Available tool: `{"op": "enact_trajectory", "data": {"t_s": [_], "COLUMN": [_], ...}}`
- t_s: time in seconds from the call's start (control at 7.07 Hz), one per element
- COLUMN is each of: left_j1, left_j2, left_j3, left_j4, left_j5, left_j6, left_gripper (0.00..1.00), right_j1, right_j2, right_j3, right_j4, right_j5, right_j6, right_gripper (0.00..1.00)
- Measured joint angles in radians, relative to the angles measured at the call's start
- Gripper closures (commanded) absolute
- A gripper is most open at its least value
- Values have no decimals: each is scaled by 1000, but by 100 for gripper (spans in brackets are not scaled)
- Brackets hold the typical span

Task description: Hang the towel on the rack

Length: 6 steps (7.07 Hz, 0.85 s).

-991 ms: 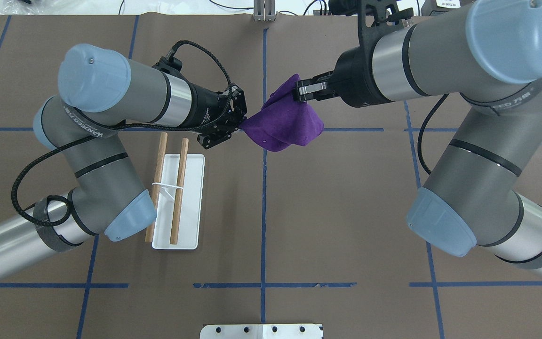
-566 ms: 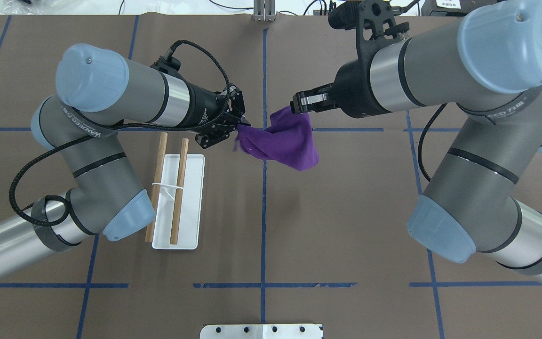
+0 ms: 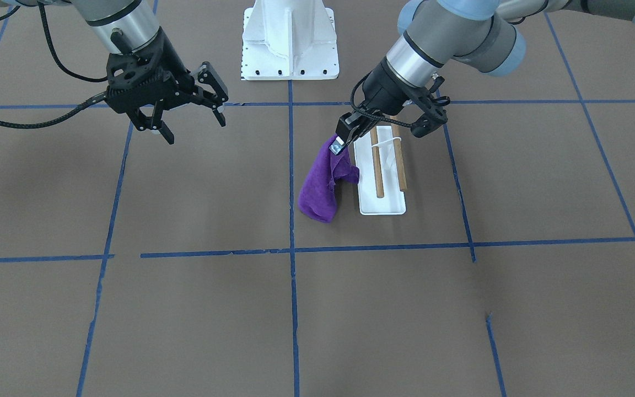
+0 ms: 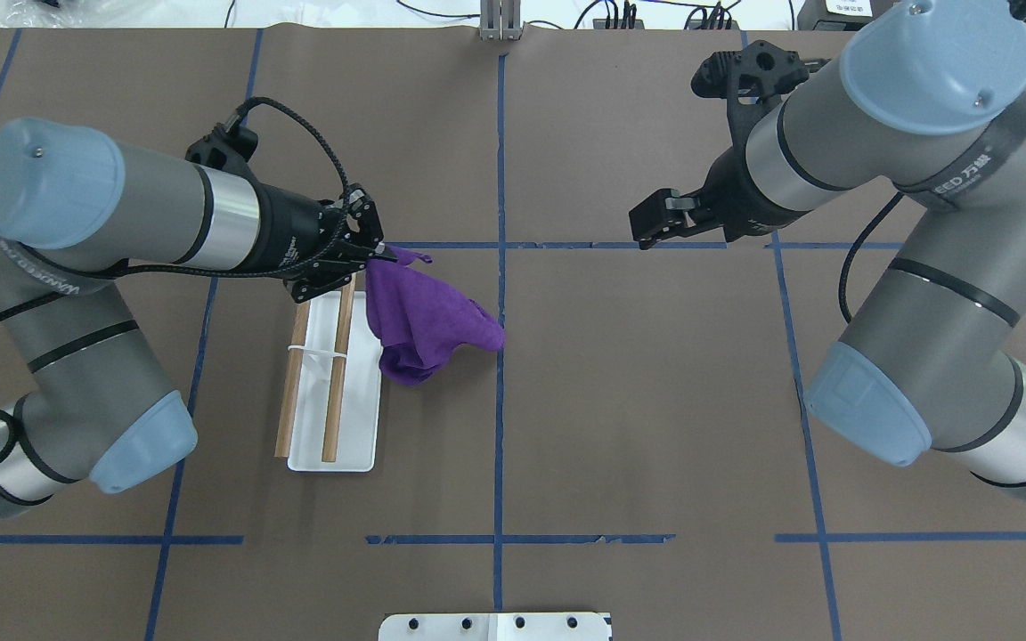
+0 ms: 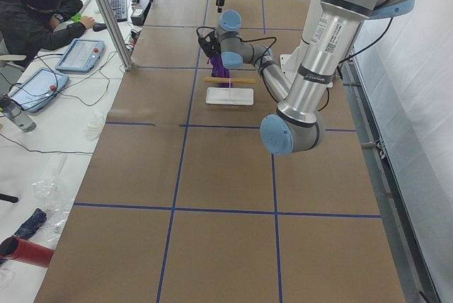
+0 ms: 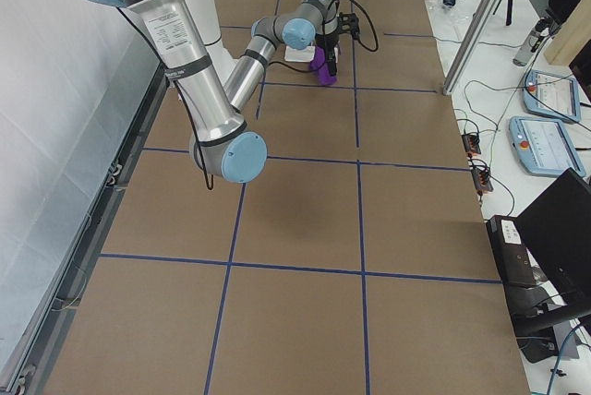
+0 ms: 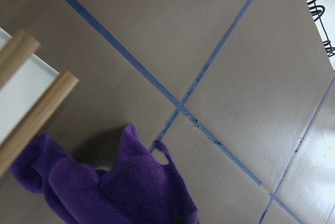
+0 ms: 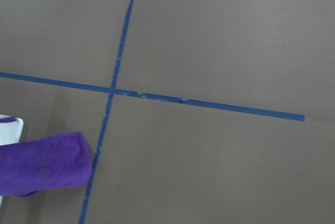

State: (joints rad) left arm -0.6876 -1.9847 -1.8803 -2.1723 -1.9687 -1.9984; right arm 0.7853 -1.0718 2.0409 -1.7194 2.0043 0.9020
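Note:
The purple towel (image 4: pixel 424 325) hangs bunched from one corner in my left gripper (image 4: pixel 381 258), which is shut on it. It hangs just beside the rack (image 4: pixel 362 445), on the side toward the table's middle, and over neither rod. The rack has a white flat base and two light-brown wooden rods (image 4: pixel 337 374). In the front view the left gripper (image 3: pixel 339 144) holds the towel (image 3: pixel 320 187) next to the rack's base (image 3: pixel 382 208). The left wrist view shows the towel (image 7: pixel 120 192) and a rod end (image 7: pixel 36 116). My right gripper (image 3: pixel 193 127) is open and empty, well away from the towel.
Blue tape lines (image 4: pixel 500 401) cross the brown table cover. The white robot pedestal (image 3: pixel 290 38) stands at the robot's side of the table. A seated person (image 5: pixel 39 9) and tablets (image 5: pixel 78 54) are beyond the table's far edge.
My right gripper has let go of the towel and drawn back to the right. My left gripper has carried the towel left to the rack's end, where it now hangs from that gripper alone.

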Motion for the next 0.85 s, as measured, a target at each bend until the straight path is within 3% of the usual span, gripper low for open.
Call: {"op": "enact_trajectory", "data": {"t_s": [0.42,0.85], "left_j1": [-9,-26], "left_j2": [197,343], "left_j3": [-72,-95], "left_j4": [-3,-21], "left_j5": [0,1], "left_j6": [193,431], "left_gripper": [100,100], "right_j1": [111,281], "right_j2": [-37,-124], "right_j3": [-41,-126], "right_j4": [-207,-220], "right_j5": [3,85], "right_j6": [-348,-716], "right_gripper": [0,0]}}
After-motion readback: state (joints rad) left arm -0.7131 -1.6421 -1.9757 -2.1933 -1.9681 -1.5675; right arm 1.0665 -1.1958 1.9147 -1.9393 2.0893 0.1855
